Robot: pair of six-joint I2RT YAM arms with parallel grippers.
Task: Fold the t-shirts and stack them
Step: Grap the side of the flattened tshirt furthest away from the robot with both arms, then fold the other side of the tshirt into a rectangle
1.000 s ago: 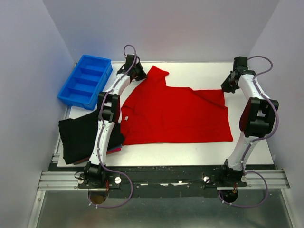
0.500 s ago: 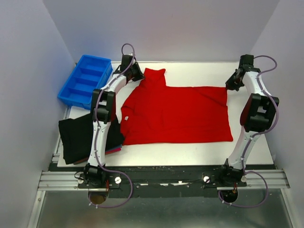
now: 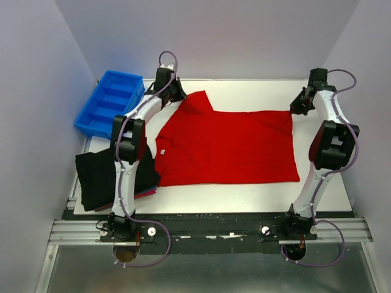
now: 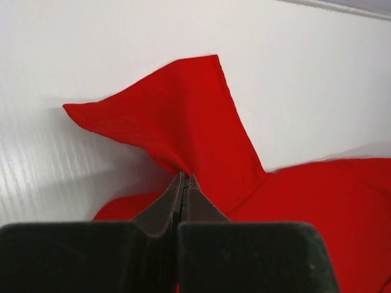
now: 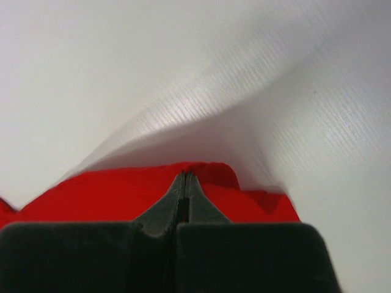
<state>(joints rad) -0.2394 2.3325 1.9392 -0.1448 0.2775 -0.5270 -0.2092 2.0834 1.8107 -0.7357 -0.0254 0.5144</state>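
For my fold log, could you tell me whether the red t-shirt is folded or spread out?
Spread out: the red t-shirt lies flat across the table, its far edge pinched by the left claw and right claw.

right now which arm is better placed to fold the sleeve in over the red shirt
Left. The left gripper is shut on the sleeve of the red shirt; the right gripper pinches its opposite far corner.

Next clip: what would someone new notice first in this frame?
A big red t-shirt lies spread across the middle of the white table. The left gripper is shut on its far left sleeve and the right gripper on its far right corner. A blue bin sits at the far left, with folded dark shirts at the near left.
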